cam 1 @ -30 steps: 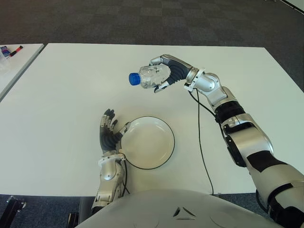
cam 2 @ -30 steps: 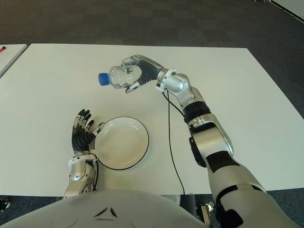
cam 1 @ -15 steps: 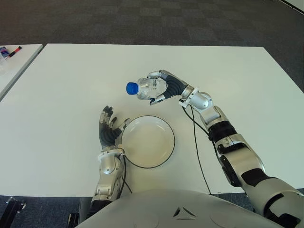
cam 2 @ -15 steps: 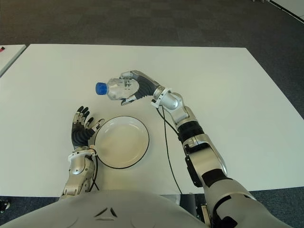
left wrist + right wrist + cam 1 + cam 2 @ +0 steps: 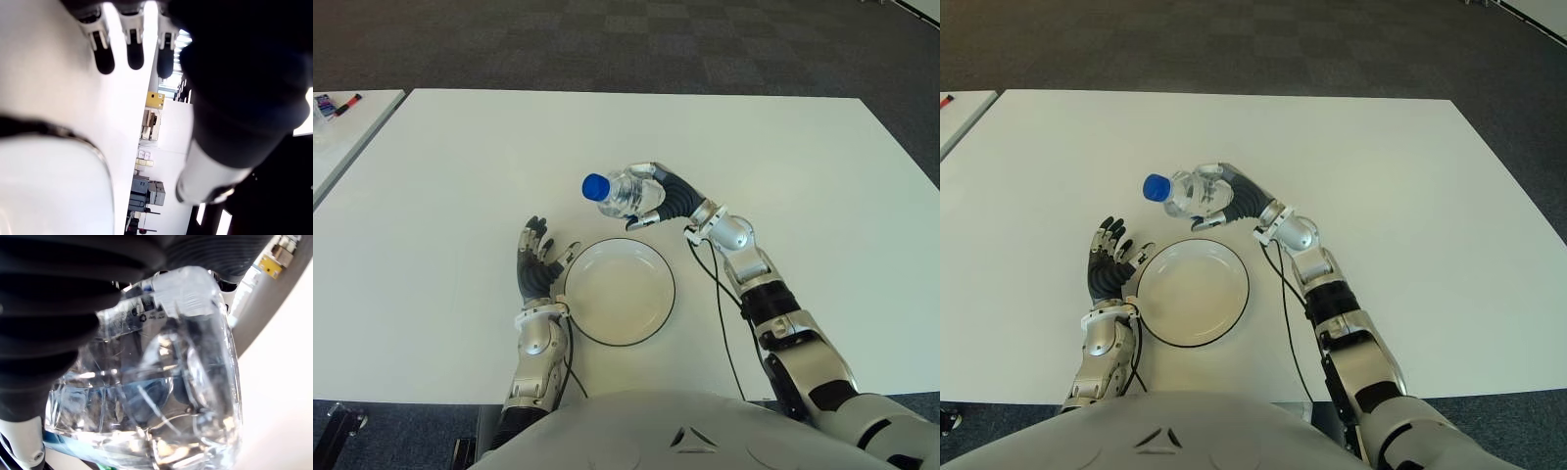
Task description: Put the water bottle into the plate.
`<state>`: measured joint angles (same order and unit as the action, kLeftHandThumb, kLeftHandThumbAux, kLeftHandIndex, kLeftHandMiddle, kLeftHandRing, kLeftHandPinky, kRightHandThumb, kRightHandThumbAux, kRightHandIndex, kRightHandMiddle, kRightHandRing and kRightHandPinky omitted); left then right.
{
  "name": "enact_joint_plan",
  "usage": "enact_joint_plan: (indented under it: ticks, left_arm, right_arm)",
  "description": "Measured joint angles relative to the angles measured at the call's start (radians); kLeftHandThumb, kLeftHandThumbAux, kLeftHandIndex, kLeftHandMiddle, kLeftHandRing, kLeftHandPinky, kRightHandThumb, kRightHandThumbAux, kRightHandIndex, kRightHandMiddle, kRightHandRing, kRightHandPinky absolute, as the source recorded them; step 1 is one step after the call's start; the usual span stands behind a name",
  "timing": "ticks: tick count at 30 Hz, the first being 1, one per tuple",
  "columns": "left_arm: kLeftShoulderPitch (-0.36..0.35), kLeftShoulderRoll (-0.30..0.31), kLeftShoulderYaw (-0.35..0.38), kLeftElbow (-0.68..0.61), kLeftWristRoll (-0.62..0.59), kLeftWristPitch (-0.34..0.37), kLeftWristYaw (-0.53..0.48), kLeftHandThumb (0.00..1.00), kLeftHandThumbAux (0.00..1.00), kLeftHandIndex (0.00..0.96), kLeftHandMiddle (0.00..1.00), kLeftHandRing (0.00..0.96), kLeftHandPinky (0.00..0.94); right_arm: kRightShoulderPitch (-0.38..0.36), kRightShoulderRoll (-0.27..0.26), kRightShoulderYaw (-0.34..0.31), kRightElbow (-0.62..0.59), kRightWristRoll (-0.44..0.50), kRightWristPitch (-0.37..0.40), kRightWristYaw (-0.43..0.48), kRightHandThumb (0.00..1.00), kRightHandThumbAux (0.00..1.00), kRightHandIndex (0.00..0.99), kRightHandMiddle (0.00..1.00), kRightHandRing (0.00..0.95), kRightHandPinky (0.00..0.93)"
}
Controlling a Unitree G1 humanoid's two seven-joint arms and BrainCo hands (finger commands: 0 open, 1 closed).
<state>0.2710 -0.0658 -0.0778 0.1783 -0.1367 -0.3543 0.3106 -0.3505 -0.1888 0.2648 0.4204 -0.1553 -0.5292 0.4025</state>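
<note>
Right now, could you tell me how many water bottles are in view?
1. The water bottle is gripped in the right hand, held just beyond the far rim of the plate. The left hand shows open beside the plate's left edge. None seems hidden.

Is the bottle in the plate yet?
No. The right hand holds the water bottle beyond the plate, which is empty.

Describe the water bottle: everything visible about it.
The water bottle is small, of clear crinkled plastic with a blue cap. The right hand grips it around the body, fingers curled over it. It is tilted, cap pointing toward the robot's left, and held off the white table, just beyond the far rim of the white plate. Nothing else touches it.
</note>
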Motion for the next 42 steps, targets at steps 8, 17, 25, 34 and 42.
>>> enact_joint_plan:
  ticks: [8,17,25,34,42]
  left_arm:
    - [-0.011,-0.002,0.011,0.016,-0.001,-0.009,-0.003,0.043,0.972,0.147,0.166,0.121,0.127]
    - [-0.015,-0.002,0.018,0.021,0.000,-0.011,-0.011,0.042,0.970,0.147,0.165,0.122,0.132]
    - [-0.017,-0.003,0.021,0.025,0.000,-0.014,-0.021,0.047,0.974,0.147,0.163,0.123,0.141]
    - [-0.017,-0.003,0.021,0.030,0.000,-0.024,-0.029,0.045,0.966,0.146,0.157,0.121,0.140]
    - [-0.022,-0.003,0.021,0.037,0.001,-0.031,-0.029,0.030,0.975,0.144,0.149,0.117,0.140]
  right_arm:
    - [0.020,-0.012,-0.011,-0.029,0.023,0.039,0.036,0.953,0.657,0.387,0.504,0.530,0.834]
    - [0.046,0.013,-0.015,0.077,0.030,-0.025,0.009,0.953,0.657,0.387,0.504,0.530,0.843]
    - [0.070,0.028,-0.016,0.076,0.030,0.008,0.007,0.953,0.656,0.389,0.504,0.532,0.847]
    - [0.074,0.032,-0.036,0.047,0.045,0.073,0.008,0.954,0.656,0.390,0.503,0.532,0.852]
    - [0.081,0.032,-0.049,0.052,0.055,0.090,0.029,0.954,0.656,0.391,0.504,0.532,0.853]
